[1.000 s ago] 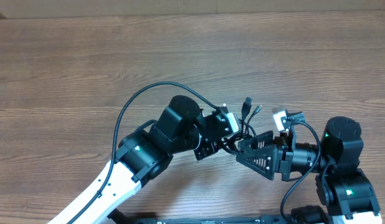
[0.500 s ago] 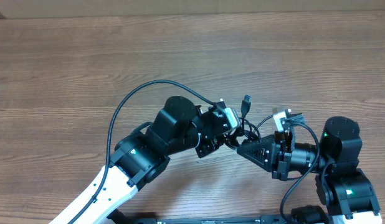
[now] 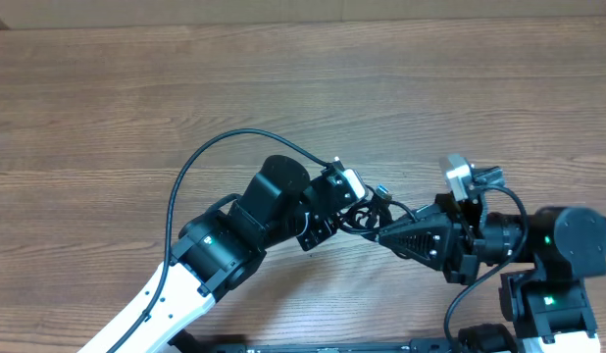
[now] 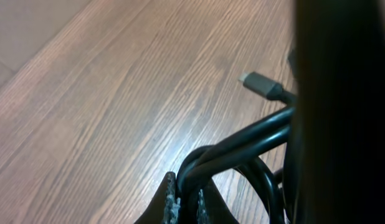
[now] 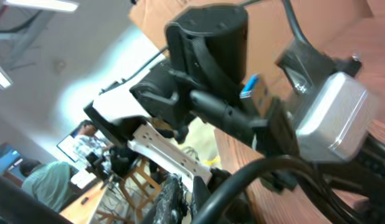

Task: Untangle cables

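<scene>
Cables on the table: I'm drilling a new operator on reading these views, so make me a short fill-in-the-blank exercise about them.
1. The cables are bunched between the left gripper and the right gripper, whose jaws are both ____ on them.
2. In the left wrist view, the plug has a ____ tip.
3. The table has a ____ surface.
Missing: shut; silver; wooden

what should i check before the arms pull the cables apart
1. Grip of the left fingers on the cables: ok, clamped.
2. Grip of the right fingers on a cord: ok, they look shut on one from overhead.
3. Slack in the knot between the arms: not ok, bunched tight.
4. The silver-tipped plug free of both grips: ok.
5. Each arm holding a different strand: cannot tell.
</scene>
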`<state>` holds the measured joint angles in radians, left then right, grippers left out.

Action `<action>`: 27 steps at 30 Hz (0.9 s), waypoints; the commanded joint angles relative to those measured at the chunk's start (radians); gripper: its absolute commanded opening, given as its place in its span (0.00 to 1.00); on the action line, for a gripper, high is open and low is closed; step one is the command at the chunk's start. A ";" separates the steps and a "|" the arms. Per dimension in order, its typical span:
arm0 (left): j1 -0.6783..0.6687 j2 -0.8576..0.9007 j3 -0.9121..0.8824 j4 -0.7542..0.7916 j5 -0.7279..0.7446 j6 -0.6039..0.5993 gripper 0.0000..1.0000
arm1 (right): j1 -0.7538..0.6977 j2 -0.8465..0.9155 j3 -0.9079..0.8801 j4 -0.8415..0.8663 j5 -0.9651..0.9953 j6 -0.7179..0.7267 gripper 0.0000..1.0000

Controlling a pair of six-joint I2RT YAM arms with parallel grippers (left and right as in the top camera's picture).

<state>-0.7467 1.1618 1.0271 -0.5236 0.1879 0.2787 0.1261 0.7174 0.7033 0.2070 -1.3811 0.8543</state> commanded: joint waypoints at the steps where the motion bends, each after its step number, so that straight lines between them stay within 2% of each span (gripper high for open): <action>1: -0.006 -0.019 0.016 -0.013 -0.023 -0.009 0.04 | 0.003 -0.008 0.023 0.124 0.015 0.208 0.04; 3: -0.006 -0.019 0.016 -0.019 -0.014 -0.009 0.04 | 0.003 -0.008 0.023 0.168 0.065 0.287 0.04; 9: -0.007 -0.019 0.016 -0.034 -0.003 -0.010 0.04 | 0.003 -0.007 0.023 0.164 0.187 0.452 0.04; 14: -0.007 -0.019 0.016 -0.034 0.019 -0.004 0.04 | 0.003 -0.007 0.023 0.143 0.319 0.517 0.04; 16: -0.007 -0.019 0.016 -0.054 0.155 0.085 0.04 | 0.003 -0.006 0.023 0.107 0.415 0.519 0.04; 17: -0.007 -0.019 0.016 -0.062 0.174 0.107 0.04 | 0.003 -0.006 0.023 0.105 0.443 0.529 0.04; 22: -0.007 -0.019 0.016 -0.084 0.182 0.198 0.04 | 0.003 -0.006 0.023 0.105 0.549 0.673 0.04; 27: -0.007 -0.019 0.016 -0.037 0.185 0.217 0.04 | 0.003 -0.006 0.023 0.106 0.565 0.767 0.04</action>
<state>-0.7467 1.1542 1.0271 -0.5774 0.3412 0.4377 0.1272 0.7193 0.7010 0.2970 -0.8982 1.5497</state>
